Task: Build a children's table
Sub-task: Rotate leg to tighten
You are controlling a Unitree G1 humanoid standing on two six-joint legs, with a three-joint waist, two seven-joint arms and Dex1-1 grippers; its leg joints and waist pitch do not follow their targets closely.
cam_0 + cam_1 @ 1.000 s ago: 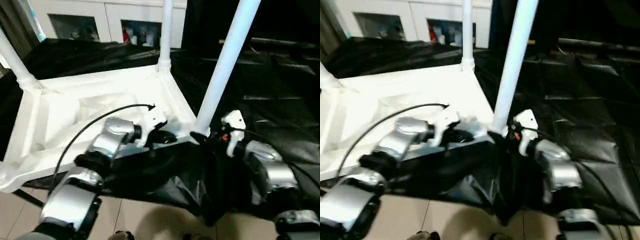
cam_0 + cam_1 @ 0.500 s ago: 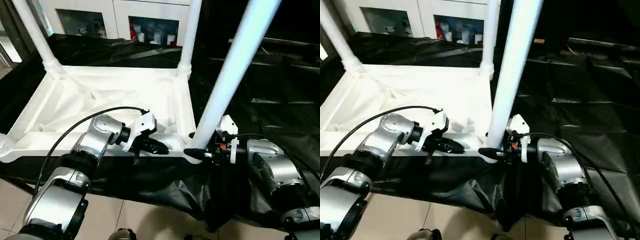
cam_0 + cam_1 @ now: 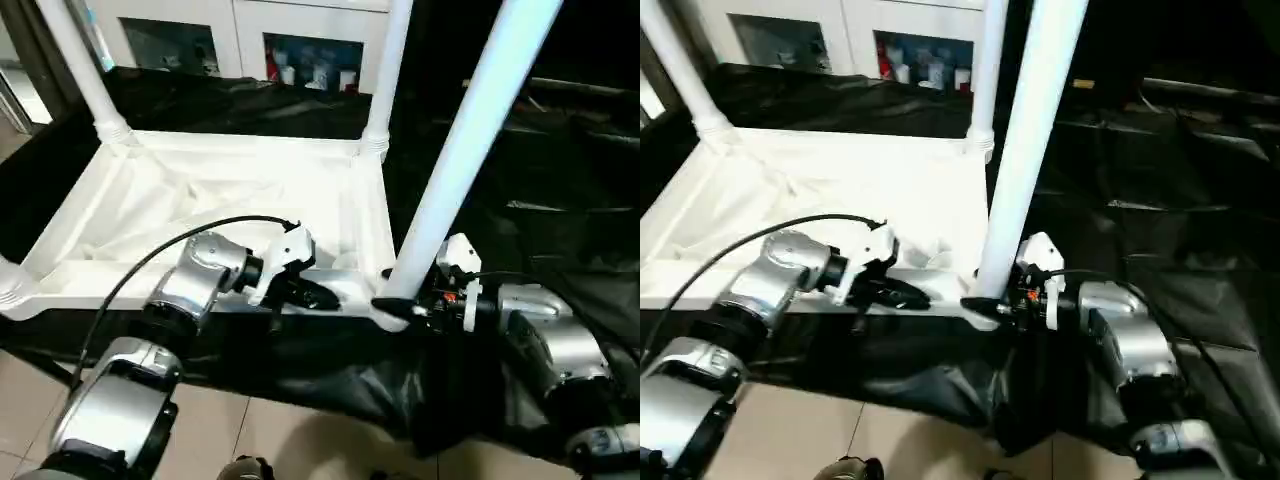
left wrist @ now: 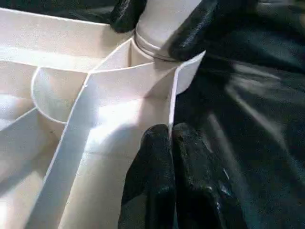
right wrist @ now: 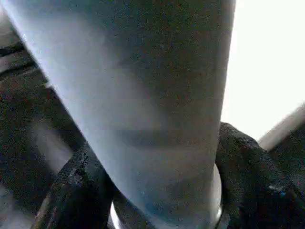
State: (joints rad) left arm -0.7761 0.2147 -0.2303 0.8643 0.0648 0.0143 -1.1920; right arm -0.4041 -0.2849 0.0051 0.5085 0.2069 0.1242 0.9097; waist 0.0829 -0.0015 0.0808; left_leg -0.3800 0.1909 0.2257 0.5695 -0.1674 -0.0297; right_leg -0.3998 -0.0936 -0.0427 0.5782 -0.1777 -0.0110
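- The left gripper (image 3: 312, 295) is nearest, its two black fingers (image 4: 159, 176) pinched together on the thin near rim (image 4: 172, 102) of the upturned table top (image 3: 215, 205); I judge this clamp is there to keep the top from sliding or tipping while a leg is worked at the corner beside it
- Just to its right, the right gripper (image 3: 398, 304) straddles the foot of the near right leg (image 3: 462, 150), one finger (image 5: 78, 191) on each side of the tube where it enters the corner socket (image 4: 159, 45); the fingers sit against the leg, a grip low down that gives the most control over seating or twisting it home
- That leg leans a little to the right as it rises, so it may not yet be fully seated, though I cannot tell from these views
- The children's table lies upside down on a black sheet (image 3: 520, 190), ribbed underside up, so the sockets face upward to receive legs
- Farther back, the far right leg (image 3: 385, 70) and the far left leg (image 3: 82, 75) stand in their sockets; a fourth corner (image 3: 8, 290) shows at the left edge
- Beyond it all, white cabinets (image 3: 240, 35) with glass doors
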